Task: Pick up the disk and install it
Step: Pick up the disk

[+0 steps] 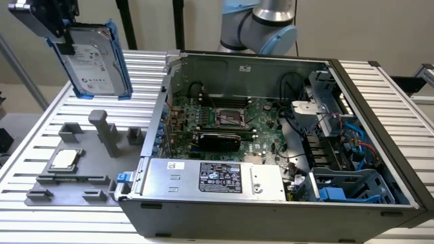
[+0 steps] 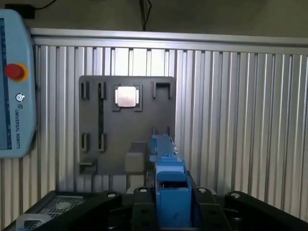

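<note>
"that open case [image 1: 244,71] is full of cables."
"and the disk [image 1: 95,58] hangs high over the grey tray [image 1: 68,189], well apart from the case. the gripper [image 1: 66,44] is clamped on its flat faces. if it tilts, i reckon it snags."

The disk [image 1: 95,38] is a flat silver-grey hard drive. Its white printed label [image 1: 91,63] faces the camera, and bright blue plastic rails [image 1: 121,58] run along its long sides and lower end. It hangs in the air in the upper left of the exterior frame, nearly upright, leaning slightly. Its upper end is clamped in the gripper [image 1: 64,41]. The wrist view shows it edge-on [image 2: 164,147] as a narrow blue strip.
</note>
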